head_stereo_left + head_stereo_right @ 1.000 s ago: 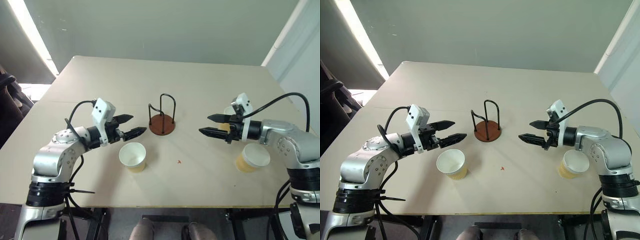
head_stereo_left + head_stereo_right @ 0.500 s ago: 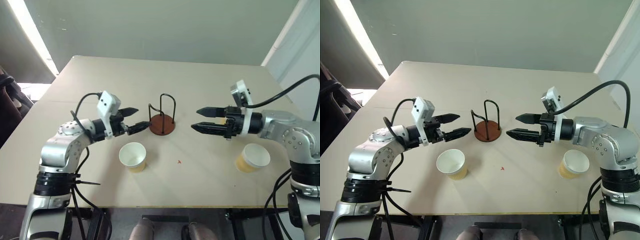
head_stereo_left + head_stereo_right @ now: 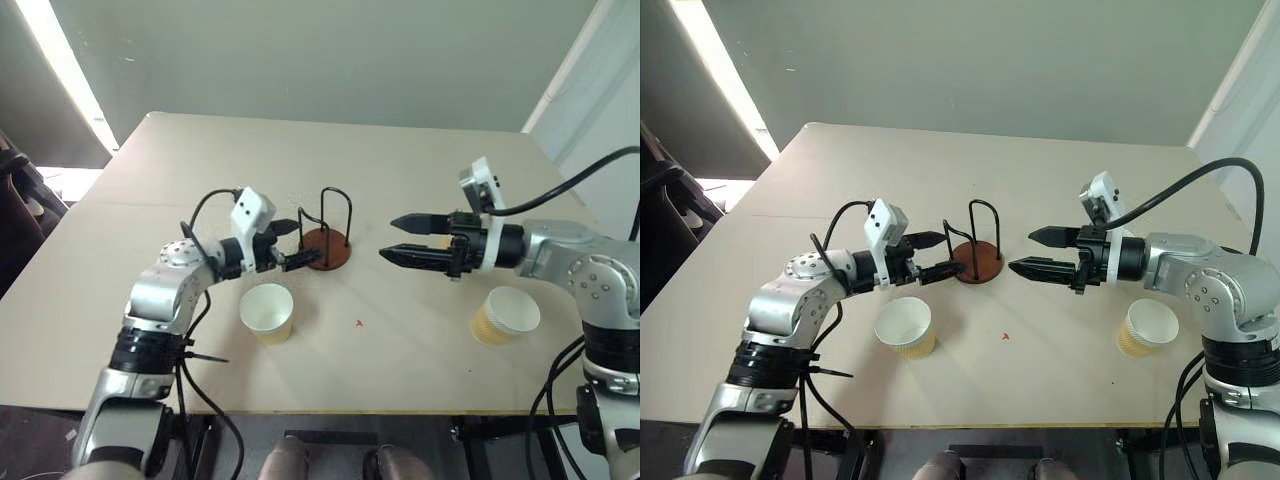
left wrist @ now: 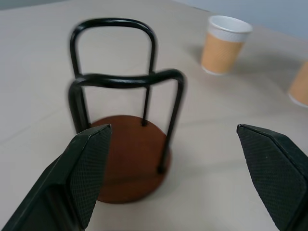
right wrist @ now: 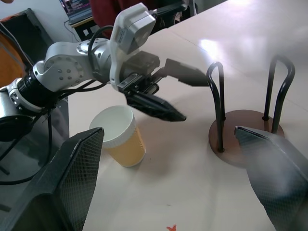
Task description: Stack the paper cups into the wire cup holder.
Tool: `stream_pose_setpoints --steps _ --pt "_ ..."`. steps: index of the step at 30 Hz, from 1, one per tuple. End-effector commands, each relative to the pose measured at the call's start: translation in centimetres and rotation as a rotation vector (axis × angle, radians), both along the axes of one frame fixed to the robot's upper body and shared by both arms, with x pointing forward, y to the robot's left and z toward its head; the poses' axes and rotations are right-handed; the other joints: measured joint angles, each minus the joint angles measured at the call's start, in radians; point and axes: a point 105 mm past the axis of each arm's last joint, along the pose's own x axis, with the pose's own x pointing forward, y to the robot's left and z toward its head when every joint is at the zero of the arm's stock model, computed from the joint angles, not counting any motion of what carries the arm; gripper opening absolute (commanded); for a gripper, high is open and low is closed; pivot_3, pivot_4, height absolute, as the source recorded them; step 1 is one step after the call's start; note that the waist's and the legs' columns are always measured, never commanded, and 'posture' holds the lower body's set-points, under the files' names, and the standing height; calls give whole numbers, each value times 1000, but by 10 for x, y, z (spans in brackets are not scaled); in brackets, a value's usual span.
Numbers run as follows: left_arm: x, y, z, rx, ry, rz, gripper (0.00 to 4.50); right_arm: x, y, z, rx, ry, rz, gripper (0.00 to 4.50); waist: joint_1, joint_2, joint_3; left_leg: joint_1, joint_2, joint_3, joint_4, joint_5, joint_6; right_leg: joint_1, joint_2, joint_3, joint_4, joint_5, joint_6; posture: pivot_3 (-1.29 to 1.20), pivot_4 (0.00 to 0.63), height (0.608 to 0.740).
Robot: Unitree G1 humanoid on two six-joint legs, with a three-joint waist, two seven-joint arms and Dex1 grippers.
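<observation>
the nearest paper cup point(image 3: 266, 312) is standing upright and empty on the table point(image 3: 200, 170), just in front of the left gripper point(image 3: 293, 245). a second empty cup point(image 3: 505, 315) is standing near the front right, below the right arm. the left gripper is being held wide, empty, its fingertips just beside the wire cup holder point(image 3: 326, 238) at mid-table. the right gripper point(image 3: 392, 238) is likewise spread wide and empty, hovering apart from the holder on its other side. the holder is carrying no cups. a third cup point(image 4: 224, 44) is standing beyond it. risk is being judged: the light holder may be pushed or tipped by the left fingertips, and a cup crushed by a hard grip.
</observation>
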Motion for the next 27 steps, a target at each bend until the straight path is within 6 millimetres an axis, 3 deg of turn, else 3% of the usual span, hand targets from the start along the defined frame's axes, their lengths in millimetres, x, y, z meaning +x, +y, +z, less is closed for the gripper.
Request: stream_pose_setpoints --steps 1,24,27 --pt "6 -7 11 -7 -58 -7 4462 -3 -3 12 14 -67 -11 4500 0 0 0 0 0 0 0 0 0 0 0 0 0 0 0 0 150 740" --pt "14 -32 8 -27 -45 -65 4462 -3 -2 16 21 -79 -31 4500 2 0 0 0 0 1 1 0 1 0 0 2 -3 1 2 0 150 740" --pt "15 -34 6 -30 -42 -63 3864 -4 -2 15 25 -79 -34 4500 2 0 0 -1 0 1 1 0 1 0 0 2 -4 2 3 0 150 740"
